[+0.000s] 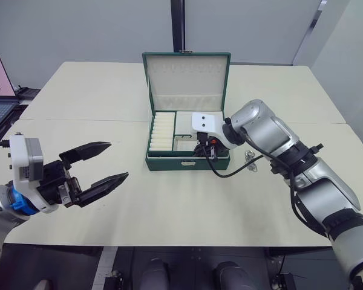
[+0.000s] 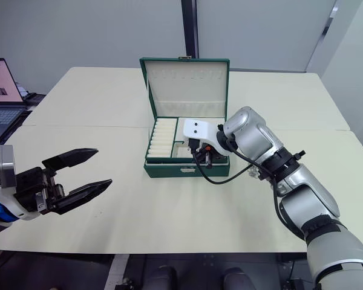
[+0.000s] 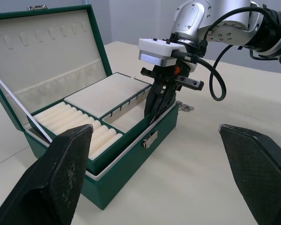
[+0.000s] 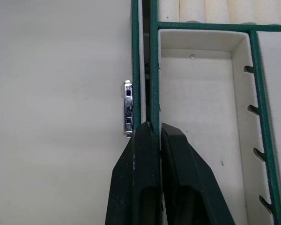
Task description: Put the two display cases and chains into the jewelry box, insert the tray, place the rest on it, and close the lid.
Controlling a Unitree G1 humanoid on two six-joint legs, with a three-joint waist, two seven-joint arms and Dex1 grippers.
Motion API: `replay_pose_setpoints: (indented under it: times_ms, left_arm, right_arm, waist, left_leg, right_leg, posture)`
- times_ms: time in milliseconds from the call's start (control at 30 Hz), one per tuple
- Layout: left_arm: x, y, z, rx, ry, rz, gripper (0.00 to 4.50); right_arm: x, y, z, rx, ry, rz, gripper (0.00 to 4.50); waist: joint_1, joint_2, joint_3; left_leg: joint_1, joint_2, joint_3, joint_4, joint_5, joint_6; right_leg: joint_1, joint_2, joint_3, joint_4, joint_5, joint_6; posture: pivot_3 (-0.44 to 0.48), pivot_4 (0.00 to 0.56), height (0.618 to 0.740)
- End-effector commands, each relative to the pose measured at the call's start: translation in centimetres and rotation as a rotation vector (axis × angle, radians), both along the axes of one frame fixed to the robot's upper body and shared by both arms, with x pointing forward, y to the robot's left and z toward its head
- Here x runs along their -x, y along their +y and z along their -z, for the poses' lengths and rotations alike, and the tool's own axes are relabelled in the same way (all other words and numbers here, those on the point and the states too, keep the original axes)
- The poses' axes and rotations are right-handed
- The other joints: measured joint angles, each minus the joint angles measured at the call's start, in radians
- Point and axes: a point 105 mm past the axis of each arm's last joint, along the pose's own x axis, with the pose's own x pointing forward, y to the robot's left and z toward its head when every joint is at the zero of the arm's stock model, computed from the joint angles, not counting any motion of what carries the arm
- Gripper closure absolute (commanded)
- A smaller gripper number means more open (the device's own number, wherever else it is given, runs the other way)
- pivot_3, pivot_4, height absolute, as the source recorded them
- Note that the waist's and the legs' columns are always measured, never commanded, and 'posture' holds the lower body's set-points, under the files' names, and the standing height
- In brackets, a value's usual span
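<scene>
Green tray (image 4: 155, 89) rim pinched by right tool (image 4: 154, 129) | left tool (image 1: 106, 163) agape, well apart

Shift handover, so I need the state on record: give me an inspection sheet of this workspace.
Surface: cream table, seam across it.
Job's things: jewelry box open, lid upright; tray seated inside; one chain on the table right of the box.
Clutter: nothing seen.
Grippers: right pincer shut on the tray's front rim; left pincer open, held off left.
Cables: black cable looping from the right wrist.
Surroundings: laptop at far left.
</scene>
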Motion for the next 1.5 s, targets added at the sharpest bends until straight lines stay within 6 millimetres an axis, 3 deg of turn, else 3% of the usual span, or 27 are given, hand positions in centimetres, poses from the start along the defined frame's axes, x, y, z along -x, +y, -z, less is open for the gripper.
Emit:
replay_pose_setpoints:
  times_ms: [33,1500]
  left_arm:
    - [0.22,-0.06,-0.51,-0.019,-0.024,0.003,0.0]
    - [0.25,-0.06,-0.38,-0.018,-0.02,0.009,0.0]
  right_arm:
    - [0.42,0.39,-1.38,-0.041,-0.029,-0.029,4.48]
    - [0.24,0.64,-0.49,-0.036,-0.016,-0.063,4.48]
  waist:
    - [0.0,0.0,0.0]
    - [-0.001,0.0,0.0]
  left_leg:
    - [0.0,0.0,0.0,0.0,0.0,0.0]
    - [0.0,0.0,0.001,-0.001,0.0,0.0]
  right_leg:
    - [0.0,0.0,0.0,0.0,0.0,0.0]
    - [0.0,0.0,0.0,0.0,0.0,0.0]
  posture:
    - [0.0,0.15,0.726]
    - [0.0,0.15,0.726]
